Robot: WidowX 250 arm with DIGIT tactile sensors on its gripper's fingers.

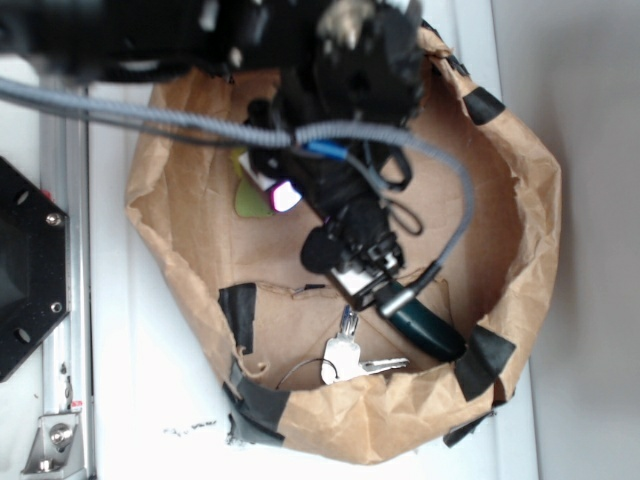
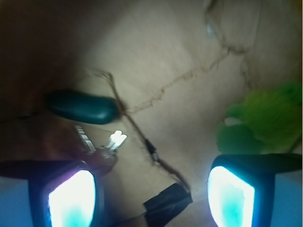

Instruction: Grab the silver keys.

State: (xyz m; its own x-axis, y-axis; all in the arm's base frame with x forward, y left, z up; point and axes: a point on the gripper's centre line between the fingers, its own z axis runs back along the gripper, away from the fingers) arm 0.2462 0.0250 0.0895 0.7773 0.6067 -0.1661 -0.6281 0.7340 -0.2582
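With the gripper [image 2: 151, 189] held wide open and empty, the silver keys [image 2: 102, 142] are seen lying flat just ahead of its left finger [image 2: 66, 194], off the centreline, close beside the dark green cucumber-shaped object [image 2: 83, 107], blades splayed.

Keys [image 1: 345, 358] shiny silver; cucumber [image 1: 425, 325] dark glossy green; plush toy [image 2: 270, 118] yellow-green; paper bag [image 1: 530, 200] brown w/ black tape [image 1: 238, 308]; counter [image 1: 150, 380] white.
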